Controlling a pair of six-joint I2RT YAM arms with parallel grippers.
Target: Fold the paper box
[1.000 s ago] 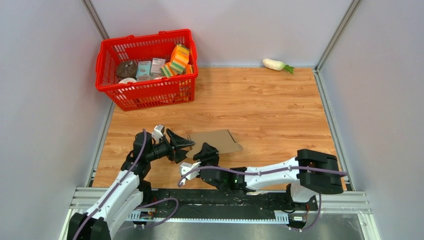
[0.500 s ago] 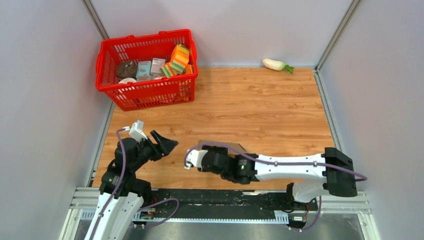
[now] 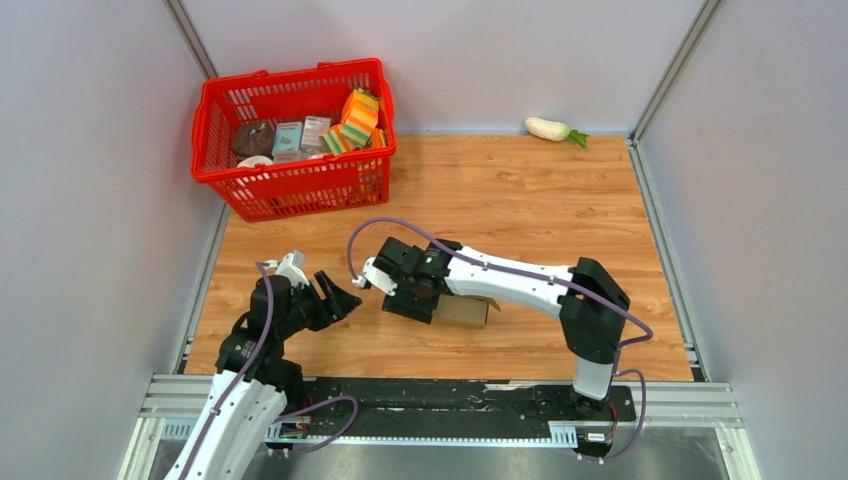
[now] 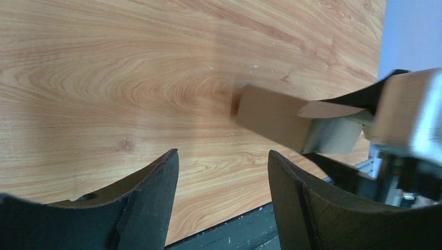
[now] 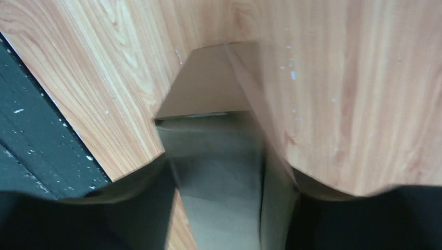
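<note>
Filling the gap between the right gripper's [image 3: 412, 298] fingers, the box [image 3: 470, 311] sits near the table's [image 3: 530, 200] front middle, the fingers opening around it (wrist view blurred). The left gripper [image 3: 340, 297] hangs nearby, jaws wide, empty. A basket [image 3: 300, 188] stands far-left.

Bright, even light, perhaps from overhead; soft shadows; blurry wrist views (the right one worst)

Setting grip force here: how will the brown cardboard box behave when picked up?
Probably light: the paper box looks like thin, hollow cardboard. Likely flexes or crushes under a hard squeeze; its flat sides should not roll.
</note>
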